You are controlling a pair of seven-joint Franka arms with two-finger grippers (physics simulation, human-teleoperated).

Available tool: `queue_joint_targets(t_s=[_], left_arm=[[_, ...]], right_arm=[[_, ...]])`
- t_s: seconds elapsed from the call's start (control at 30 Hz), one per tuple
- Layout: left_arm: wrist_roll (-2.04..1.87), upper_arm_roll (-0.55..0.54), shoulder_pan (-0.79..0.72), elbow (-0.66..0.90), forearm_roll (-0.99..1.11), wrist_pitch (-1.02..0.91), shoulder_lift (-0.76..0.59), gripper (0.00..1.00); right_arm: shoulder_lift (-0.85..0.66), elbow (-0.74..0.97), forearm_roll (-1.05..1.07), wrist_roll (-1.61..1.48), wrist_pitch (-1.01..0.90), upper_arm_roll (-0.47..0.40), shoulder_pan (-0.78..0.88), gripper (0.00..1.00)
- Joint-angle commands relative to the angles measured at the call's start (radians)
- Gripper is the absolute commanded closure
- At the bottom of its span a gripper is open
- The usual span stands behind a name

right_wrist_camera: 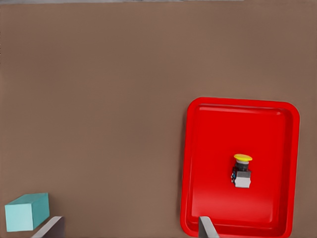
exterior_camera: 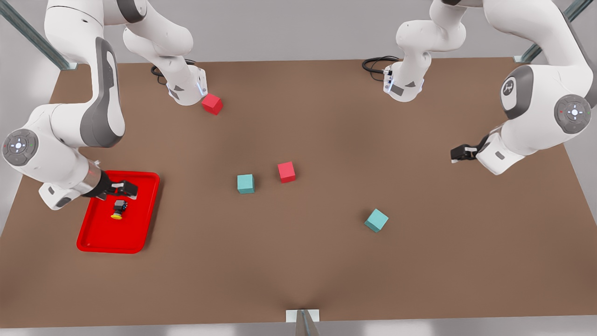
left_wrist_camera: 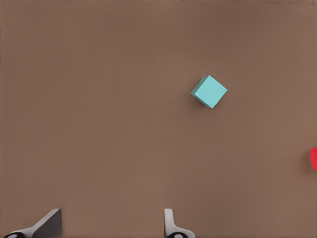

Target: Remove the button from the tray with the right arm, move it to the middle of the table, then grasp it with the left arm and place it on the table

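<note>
A: What does this moment show?

B: The right hand (exterior_camera: 132, 190) hangs above the red tray (exterior_camera: 93, 235), fingers spread and holding nothing. The button (exterior_camera: 119, 209) lies on its side on the tray floor, just below and a little in front of the fingertips, yellow cap pointing away from the arm. In the right wrist view the button (right_wrist_camera: 241, 171) sits ahead of the fingers (right_wrist_camera: 207, 229) and off to one side, not between them.

A: And the other arm?

B: The left hand (exterior_camera: 453, 154) waits over the bare surface (exterior_camera: 326, 261) at the far side, also spread wide and empty. A teal cube (left_wrist_camera: 209, 91) lies ahead of it, well apart.

A: What could go wrong from here?

B: Probably the grasp itself. The button is small and tipped over, so fingers closing on the round cap may squeeze it out sideways. If the hand descends without first centring, one fingertip may land on the body and shove it across the tray. A descent too deep would likely press the fingertips onto the tray floor. Later, the teal cube (exterior_camera: 246, 183) and red cube (exterior_camera: 286, 171) near the middle crowd the handover spot.
</note>
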Motion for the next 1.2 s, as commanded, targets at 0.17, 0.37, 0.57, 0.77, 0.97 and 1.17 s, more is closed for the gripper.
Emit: queue_joint_targets(t_s=[0.17,0.37,0.57,0.77,0.97,1.17], left_arm=[[-0.01,-0.006,-0.013,0.064,-0.06,0.052,0.047,0.0],[-0.019,-0.005,-0.02,0.047,-0.002,-0.016,0.057,0.0],[-0.022,-0.008,-0.051,0.055,-0.002,0.024,0.065,0.0],[-0.047,-0.014,-0.072,0.049,0.038,0.041,0.082,0.0],[-0.053,-0.014,-0.074,0.045,0.038,0.042,0.085,0.0],[-0.068,-0.014,-0.079,0.024,0.039,0.072,0.086,0.0]], right_arm=[[0.0,0.002,0.004,0.012,0.041,0.0,0.01,0.0],[0.026,0.008,-0.001,0.017,0.02,0.015,0.014,0.0],[0.195,-0.053,-0.048,-0.068,-0.054,0.002,-0.162,0.0],[0.363,-0.05,-0.093,-0.22,0.084,0.011,-0.285,0.0],[0.409,-0.116,-0.145,-0.289,0.208,0.181,-0.481,0.0],[0.324,-0.374,-0.226,-0.286,0.466,0.331,-0.658,0.0]])
